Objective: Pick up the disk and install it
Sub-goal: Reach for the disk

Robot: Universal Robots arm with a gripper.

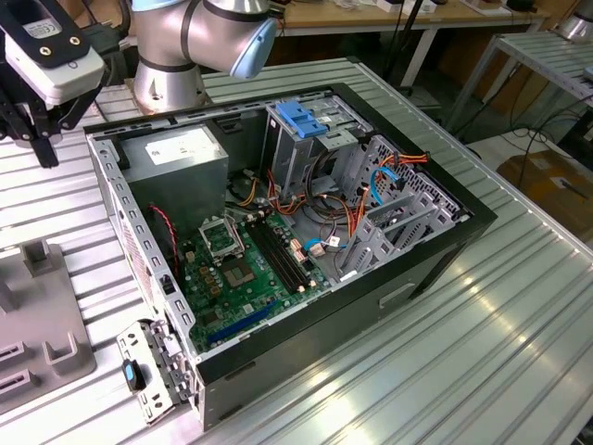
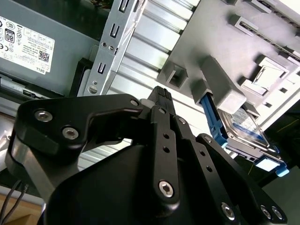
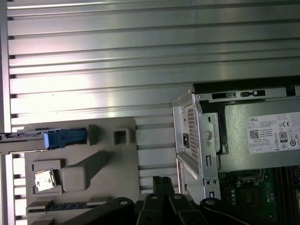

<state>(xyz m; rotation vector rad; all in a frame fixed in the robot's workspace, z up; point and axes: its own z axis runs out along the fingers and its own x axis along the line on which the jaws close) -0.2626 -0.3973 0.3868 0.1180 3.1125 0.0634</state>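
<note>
gripper point(image 2: 161, 90) jaws together, apart from disk point(image 2: 243, 127) on edge in grey fixture point(image 2: 225, 51).

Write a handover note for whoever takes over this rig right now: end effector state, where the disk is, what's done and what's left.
End effector: shut, empty, hovering above the slatted table between the grey fixture and the open computer case.
Disk: standing on edge in a slot of the fixture, with its blue carrier rail fitted; nothing is touching it.
Done: nothing that shows.
Left: the disk is neither picked up nor installed.
</note>
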